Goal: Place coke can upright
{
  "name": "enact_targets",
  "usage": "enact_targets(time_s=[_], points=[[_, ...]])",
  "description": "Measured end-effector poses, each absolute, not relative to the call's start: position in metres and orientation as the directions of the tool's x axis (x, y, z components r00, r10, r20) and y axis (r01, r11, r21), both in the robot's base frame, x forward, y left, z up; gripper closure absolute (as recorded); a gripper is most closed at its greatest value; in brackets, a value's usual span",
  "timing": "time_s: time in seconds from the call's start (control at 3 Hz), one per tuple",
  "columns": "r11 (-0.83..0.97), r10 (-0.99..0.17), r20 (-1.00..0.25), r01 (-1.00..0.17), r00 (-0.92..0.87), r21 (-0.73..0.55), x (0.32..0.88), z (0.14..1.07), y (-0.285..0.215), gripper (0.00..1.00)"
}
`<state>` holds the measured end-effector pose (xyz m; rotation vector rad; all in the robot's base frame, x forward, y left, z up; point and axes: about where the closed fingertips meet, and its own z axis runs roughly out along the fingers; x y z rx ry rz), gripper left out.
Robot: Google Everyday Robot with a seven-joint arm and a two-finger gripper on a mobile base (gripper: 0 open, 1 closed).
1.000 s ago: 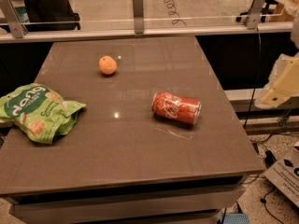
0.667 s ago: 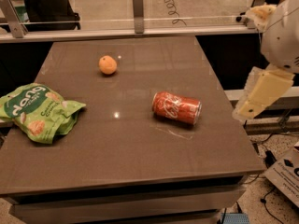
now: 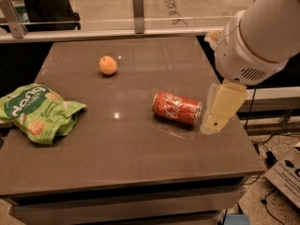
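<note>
The coke can is red with white script and lies on its side on the brown table, right of the middle, with its silver top pointing right. My gripper hangs from the large white arm at the right and sits just right of the can's top end, well above the table. It holds nothing that I can see.
A round orange fruit sits at the back left of the middle. A green snack bag lies at the left edge. A glass rail runs behind the table. Cables and a box lie on the floor at the right.
The arm has swung in from the right edge toward the table, and the gripper has come down to just right of the can. The can, fruit and bag have not moved.
</note>
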<state>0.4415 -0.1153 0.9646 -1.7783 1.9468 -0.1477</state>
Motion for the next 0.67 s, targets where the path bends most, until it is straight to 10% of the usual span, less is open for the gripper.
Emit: enact_targets(time_s=[0.67], points=[[0.115, -0.976, -0.216, -0.935, -0.042, -0.337, 0.446, 0.919, -0.087, 0.00]])
